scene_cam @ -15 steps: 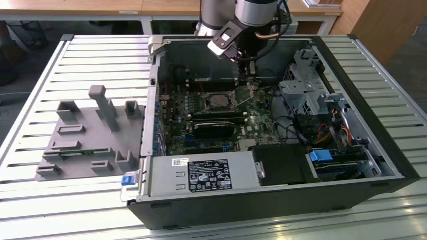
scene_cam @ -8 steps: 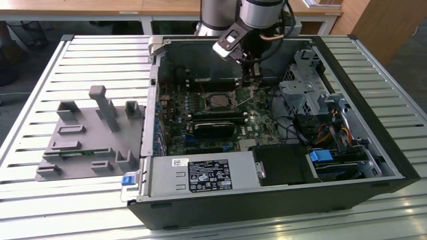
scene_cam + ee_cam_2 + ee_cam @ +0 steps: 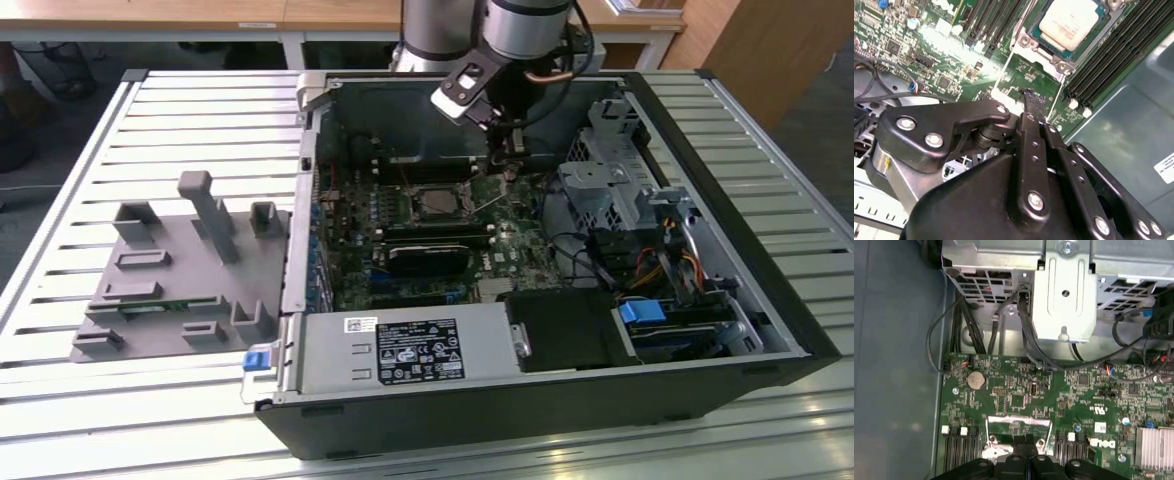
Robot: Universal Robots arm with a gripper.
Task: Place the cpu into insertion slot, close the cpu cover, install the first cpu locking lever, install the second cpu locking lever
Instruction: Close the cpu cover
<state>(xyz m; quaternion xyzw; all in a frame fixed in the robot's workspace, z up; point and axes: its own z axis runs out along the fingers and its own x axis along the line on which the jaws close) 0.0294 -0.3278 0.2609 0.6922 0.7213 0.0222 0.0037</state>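
Cpu [image 3: 1069,22], pale face up, lies seated in the insertion slot [image 3: 438,203] on the green circuit board [image 3: 1024,75]. The silver cpu cover [image 3: 1026,41] stands open, swung up off the chip. In the second wrist view the pincer [image 3: 1030,97] has its fingers pressed together, tip down on the board just beside the socket's edge; nothing is pinched. Long black memory slots [image 3: 1114,65] flank the socket. The board sits in an open computer case [image 3: 694,130] on the slatted desk [image 3: 160,120], near a grey fixture [image 3: 174,270].
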